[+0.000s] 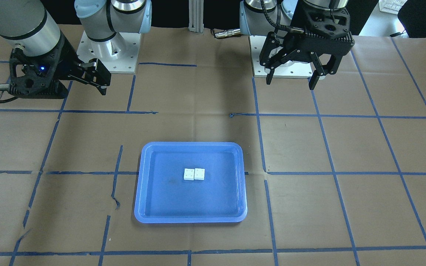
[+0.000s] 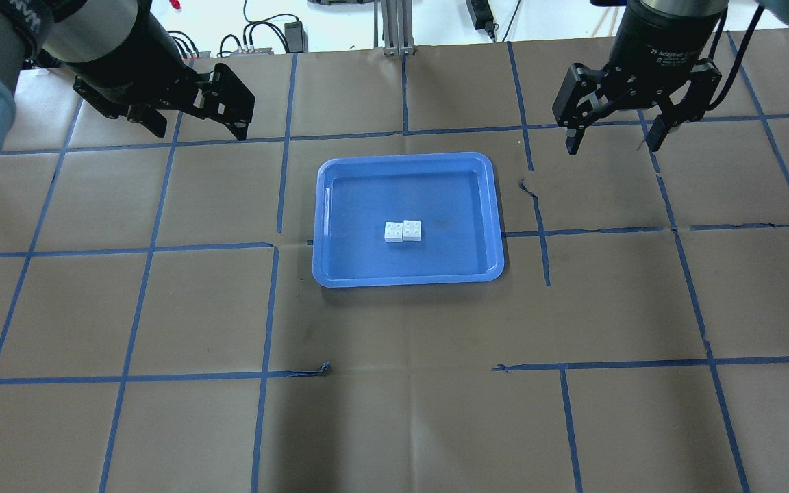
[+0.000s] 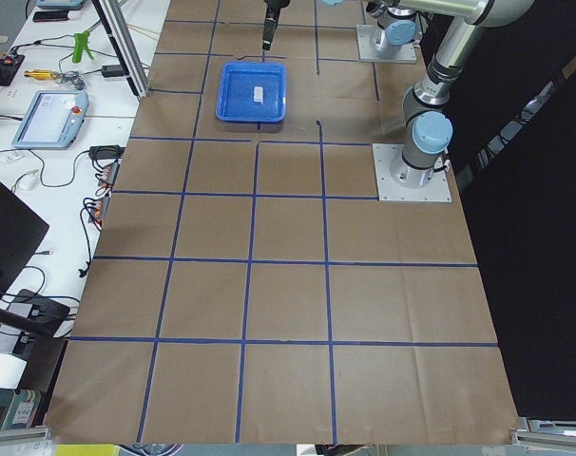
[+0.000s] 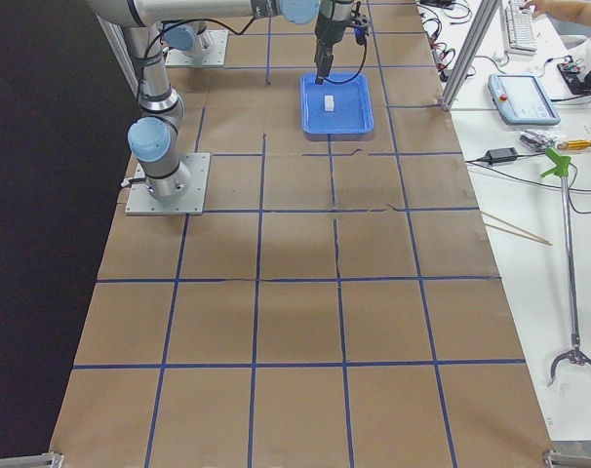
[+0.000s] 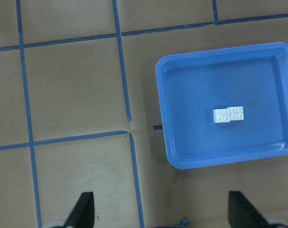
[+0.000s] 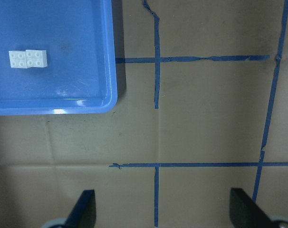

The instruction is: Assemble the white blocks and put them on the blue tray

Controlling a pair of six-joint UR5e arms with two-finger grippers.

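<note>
my left gripper (image 1: 290, 84) hangs above the table (image 2: 394, 411), off to the left of the blue tray (image 2: 367, 205) and back toward my base, touching nothing. its jaws stand wide apart with only air between them. in my left wrist view the two fingertips (image 5: 84, 213) sit at the bottom corners, far from each other, and the tray lies up and to the right of them. my right gripper (image 2: 612, 145) hangs on the other side of the tray, back toward my base too, its jaws spread wide and empty. in my right wrist view part of the tray shows at the upper left, well apart from the fingertips.

the white blocks (image 2: 403, 231) lie on the floor of the tray, close to its middle, well away from both grippers. they sit side by side with their flanks touching, studs up, neither on top of the other, one a little out of line with its neighbour. whether they are locked together i cannot tell. the table is covered in brown paper crossed by blue tape lines (image 6: 206, 165), and the tray rests flat on it.
</note>
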